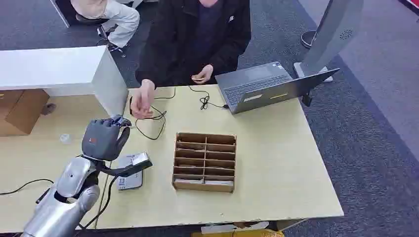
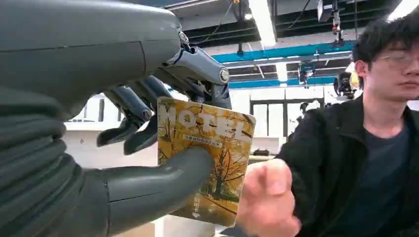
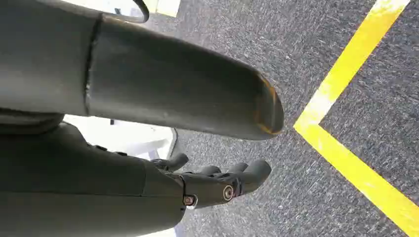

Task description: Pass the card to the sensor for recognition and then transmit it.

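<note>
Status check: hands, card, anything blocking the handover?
Left hand holds the card, raised. Right hand open, hanging over the floor. Person's hand at the card; nothing blocking.

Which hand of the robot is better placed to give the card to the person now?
The left hand. It already holds the card, raised near the person's hand. The right hand hangs over the floor and holds nothing.

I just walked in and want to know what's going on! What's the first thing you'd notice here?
The robot's left hand holds up a yellow hotel card toward a person across the table, whose hand reaches for it. Nearby sit a wooden slotted box and an open laptop.
</note>
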`<state>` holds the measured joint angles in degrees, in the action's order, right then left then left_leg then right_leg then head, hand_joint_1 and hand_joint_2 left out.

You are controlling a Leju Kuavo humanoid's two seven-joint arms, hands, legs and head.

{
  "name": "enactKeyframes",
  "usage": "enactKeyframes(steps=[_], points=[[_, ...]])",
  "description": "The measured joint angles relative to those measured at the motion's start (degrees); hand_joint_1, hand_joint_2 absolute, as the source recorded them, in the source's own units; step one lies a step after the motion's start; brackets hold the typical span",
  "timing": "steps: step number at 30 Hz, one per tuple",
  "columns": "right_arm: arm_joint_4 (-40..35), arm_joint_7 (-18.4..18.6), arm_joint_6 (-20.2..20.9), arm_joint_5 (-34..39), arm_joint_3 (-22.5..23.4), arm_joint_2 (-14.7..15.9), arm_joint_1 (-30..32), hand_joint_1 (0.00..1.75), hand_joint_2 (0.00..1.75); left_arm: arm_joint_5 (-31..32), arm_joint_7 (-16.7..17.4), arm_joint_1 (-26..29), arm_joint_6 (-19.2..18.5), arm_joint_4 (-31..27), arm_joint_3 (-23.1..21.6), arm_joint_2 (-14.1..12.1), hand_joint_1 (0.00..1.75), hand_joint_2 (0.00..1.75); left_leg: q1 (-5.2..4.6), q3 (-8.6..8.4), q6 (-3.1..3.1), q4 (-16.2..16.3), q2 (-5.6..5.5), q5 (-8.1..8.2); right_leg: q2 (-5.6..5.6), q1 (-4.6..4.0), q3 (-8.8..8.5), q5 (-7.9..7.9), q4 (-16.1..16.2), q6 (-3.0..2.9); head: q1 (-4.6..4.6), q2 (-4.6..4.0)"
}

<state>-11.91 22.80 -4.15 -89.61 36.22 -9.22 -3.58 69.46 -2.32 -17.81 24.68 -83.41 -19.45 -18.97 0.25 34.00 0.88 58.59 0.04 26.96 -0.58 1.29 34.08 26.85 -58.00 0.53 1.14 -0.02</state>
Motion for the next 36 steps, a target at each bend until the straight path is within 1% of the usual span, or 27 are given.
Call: enactKeyframes(steps=[3, 7, 10, 12, 14, 17, 20, 21, 22, 23, 26, 30, 31, 33, 36], points=[[0.0, 0.0, 0.0, 0.1, 0.0, 0.0, 0.0, 0.00, 0.00, -0.5, 0.1, 0.4, 1.2, -0.3, 0.0, 0.0, 1.75, 1.75, 0.00, 0.00, 0.00, 0.0, 0.00, 0.00, 0.00, 0.00, -0.02, 0.00, 0.0, 0.00, 0.00, -0.02], [0.0, 0.0, -0.3, 0.4, 0.0, 0.0, 0.0, 0.00, 0.00, -2.7, 0.0, 3.2, 5.6, -2.4, 0.0, 0.5, 1.75, 1.75, 0.00, 0.01, 0.00, 0.0, 0.00, 0.00, 0.00, 0.00, -0.02, 0.00, 0.0, 0.00, -0.02, -0.02], [0.0, 0.2, -0.5, 0.7, 0.0, 0.0, 0.1, 0.00, 0.00, -7.0, -1.7, 6.9, 8.5, -5.2, 1.1, 1.2, 1.75, 1.75, 0.00, 0.01, 0.03, 0.0, 0.02, 0.06, -0.04, 0.00, -0.01, 0.02, 0.0, 0.00, 0.00, -0.02], [0.0, 0.2, -0.6, 1.0, 0.1, 0.0, 0.3, 0.00, 0.00, -10.5, -3.1, 9.8, 9.2, -7.6, 2.7, 2.1, 1.75, 1.75, 0.00, 0.01, 0.00, 0.0, 0.02, 0.08, -0.06, 0.00, -0.01, 0.05, 0.0, 0.01, 0.00, -0.02], [0.0, 0.3, -0.7, 1.3, 0.3, 0.0, 0.4, 0.00, 0.00, -15.3, -5.1, 13.0, 9.3, -10.4, 4.1, 3.0, 1.75, 1.75, 0.00, 0.01, -0.01, 0.0, 0.02, 0.10, -0.06, 0.00, -0.01, 0.09, 0.0, -0.03, 0.00, 0.00], [0.0, 0.3, -0.7, 1.5, 0.6, 0.0, 0.6, 0.00, 0.00, -21.2, -8.4, 17.4, 8.9, -14.0, 6.6, 4.6, 1.75, 1.75, 0.00, 0.02, 0.04, 0.0, 0.02, 0.14, -0.05, 0.00, -0.02, 0.15, 0.0, -0.06, -0.02, -0.02], [0.0, 0.4, -0.7, 1.6, 1.1, 0.0, 0.8, 0.00, 0.00, -29.2, -12.0, 21.8, 8.2, -17.6, 9.5, 6.5, 1.75, 1.75, 0.00, 0.01, 0.04, 0.0, 0.03, 0.15, -0.06, 0.00, -0.02, 0.15, 0.0, -0.07, 0.00, -0.02], [0.0, 0.4, -0.7, 1.6, 1.2, 0.0, 0.8, 0.00, 0.00, -30.8, -13.0, 23.1, 8.1, -18.8, 10.5, 7.3, 1.75, 1.75, 0.00, 0.00, 0.04, 0.0, 0.03, 0.15, -0.06, 0.00, -0.02, 0.15, 0.0, -0.07, 0.00, -0.02], [0.0, 0.4, -0.7, 1.7, 1.3, 0.0, 0.9, 0.00, 0.00, -31.5, -13.4, 24.2, 8.0, -19.4, 11.0, 7.6, 1.75, 1.75, 0.00, 0.01, 0.04, 0.0, 0.01, 0.15, -0.03, 0.00, -0.03, 0.18, 0.0, -0.03, 0.00, -0.02], [0.0, 0.4, -0.7, 1.8, 1.5, 0.0, 0.9, 0.00, 0.00, -33.3, -14.4, 25.2, 7.8, -20.9, 12.1, 8.5, 1.75, 1.75, 0.00, 0.01, 0.04, 0.0, 0.01, 0.15, -0.01, 0.00, -0.04, 0.18, 0.0, -0.03, -0.02, 0.00], [0.0, 0.5, -0.7, 2.0, 1.8, 0.0, 1.0, 0.00, 0.00, -38.2, -16.4, 27.4, 7.8, -23.1, 14.3, 10.1, 1.75, 1.75, 0.01, 0.02, 0.04, 0.0, -0.02, 0.16, 0.04, -0.01, -0.06, 0.19, 0.0, -0.03, -0.02, -0.02], [0.0, 0.6, -0.8, 2.2, 2.3, -0.1, 1.1, 0.00, 0.00, -45.4, -18.9, 31.1, 7.2, -26.3, 18.8, 13.7, 1.75, 1.75, 0.02, -0.08, 0.07, 0.0, 0.02, 0.26, -0.04, -0.02, -0.10, 0.21, 0.0, -0.05, -0.02, -0.02], [0.0, 0.6, -0.8, 2.2, 2.5, -0.2, 1.2, 0.00, 0.00, -47.2, -19.4, 31.4, 6.3, -26.4, 19.9, 14.4, 1.75, 1.75, 0.02, -0.07, 0.07, 0.0, -0.02, 0.26, 0.04, -0.01, -0.12, 0.22, 0.0, -0.05, -0.02, -0.02], [0.0, 0.6, -0.9, 2.2, 2.7, -0.3, 1.1, 0.00, 0.00, -51.7, -20.6, 32.4, 2.4, -27.0, 22.6, 16.1, 1.75, 1.75, 0.02, -0.09, 0.07, 0.0, -0.01, 0.26, 0.03, -0.01, -0.14, 0.23, 0.0, -0.05, 0.02, -0.02], [0.0, 0.6, -0.9, 2.1, 2.9, -0.4, 1.1, 0.00, 0.00, -56.1, -22.0, 33.2, -2.2, -27.1, 25.9, 18.8, 1.75, 1.75, 0.02, -0.08, 0.07, 0.0, -0.01, 0.26, 0.03, -0.01, -0.14, 0.23, 0.0, -0.05, 0.00, -0.02]])
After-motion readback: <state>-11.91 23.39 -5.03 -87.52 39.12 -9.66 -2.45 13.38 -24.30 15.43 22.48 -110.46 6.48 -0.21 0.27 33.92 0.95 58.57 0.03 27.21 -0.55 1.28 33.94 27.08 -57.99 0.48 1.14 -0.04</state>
